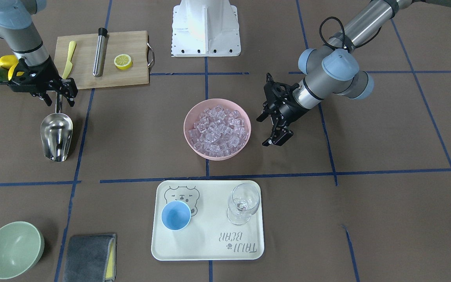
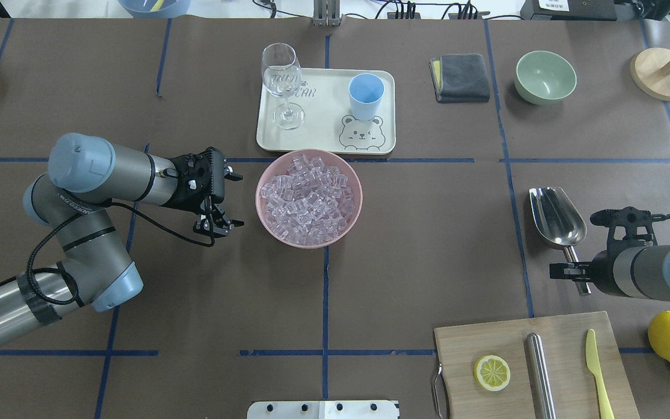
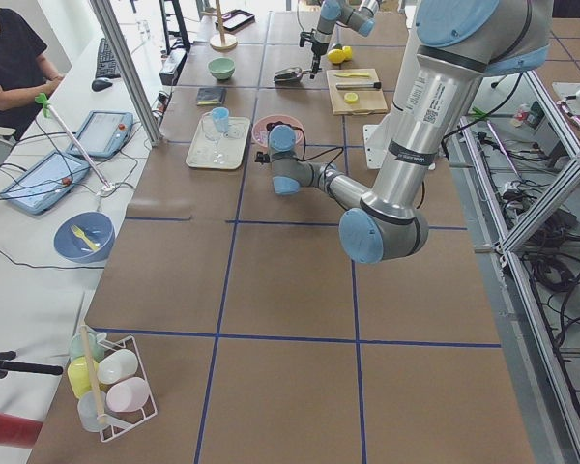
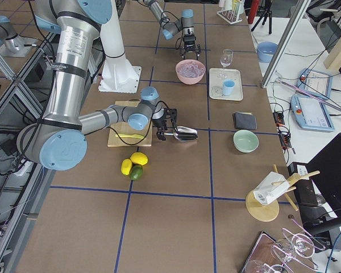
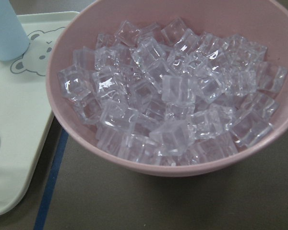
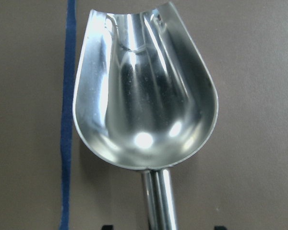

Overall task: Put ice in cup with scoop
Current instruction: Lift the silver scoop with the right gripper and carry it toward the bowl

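Note:
The ice (image 1: 217,127) is a heap of clear cubes in a pink bowl (image 1: 189,135) at the table's centre. My left gripper (image 1: 266,129) hovers open just beside that bowl, holding nothing; its wrist view looks into the ice (image 5: 173,96). The light-blue cup (image 1: 175,215) stands upright and empty on a cream tray (image 1: 210,250). The steel scoop (image 1: 56,135) lies on the table with its trough empty (image 6: 144,96). My right gripper (image 1: 59,101) is open, its fingers standing apart on either side of the scoop's handle (image 6: 158,201).
A wine glass (image 1: 243,203) shares the tray with the cup. A cutting board (image 1: 131,76) behind the scoop carries a lemon half, a yellow knife and a steel tube. A green bowl (image 1: 12,248) and a grey cloth (image 1: 88,256) sit beyond the scoop.

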Robot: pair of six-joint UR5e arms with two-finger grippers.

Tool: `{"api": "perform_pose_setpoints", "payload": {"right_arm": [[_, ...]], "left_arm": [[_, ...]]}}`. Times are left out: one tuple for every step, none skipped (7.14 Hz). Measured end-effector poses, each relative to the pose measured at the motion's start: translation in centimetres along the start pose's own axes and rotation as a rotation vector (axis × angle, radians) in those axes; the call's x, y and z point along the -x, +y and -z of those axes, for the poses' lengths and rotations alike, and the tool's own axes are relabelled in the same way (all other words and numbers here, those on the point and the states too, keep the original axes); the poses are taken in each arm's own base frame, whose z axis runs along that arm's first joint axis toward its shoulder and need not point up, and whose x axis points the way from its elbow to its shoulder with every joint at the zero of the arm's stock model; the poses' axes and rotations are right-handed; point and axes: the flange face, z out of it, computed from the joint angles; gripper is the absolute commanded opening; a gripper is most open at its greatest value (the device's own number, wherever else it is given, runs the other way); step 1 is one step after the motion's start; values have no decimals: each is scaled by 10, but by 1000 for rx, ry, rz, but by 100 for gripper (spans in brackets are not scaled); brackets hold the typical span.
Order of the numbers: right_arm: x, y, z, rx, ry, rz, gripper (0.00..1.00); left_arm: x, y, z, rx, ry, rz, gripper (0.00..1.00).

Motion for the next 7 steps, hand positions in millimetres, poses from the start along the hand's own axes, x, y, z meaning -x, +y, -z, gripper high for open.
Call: {"api": "perform_pose_setpoints", "payload": {"right_arm": [[-5,2,9,-4,-1,23,0],[-9,4,18,-6,-4,96,0],[-10,5,22,-6,-5,189,0],[-8,3,30,-8,-18,232,0],[-4,-3,43,-8,-42,241,0],[-3,-12,59,-10,-71,240,0],[0,-20,73,-22,-99,262,0]], "left_arm": [[0,-1,0,-2,0,-1,100],[0,-1,1,-4,-1,-2,100],[1,-1,2,-5,-3,-2,100],[1,-1,2,-5,-3,-1,100],[1,-1,3,-5,-4,-1,100],[1,0,3,-5,-4,-1,100],[1,0,3,-5,-5,-1,100]]}}
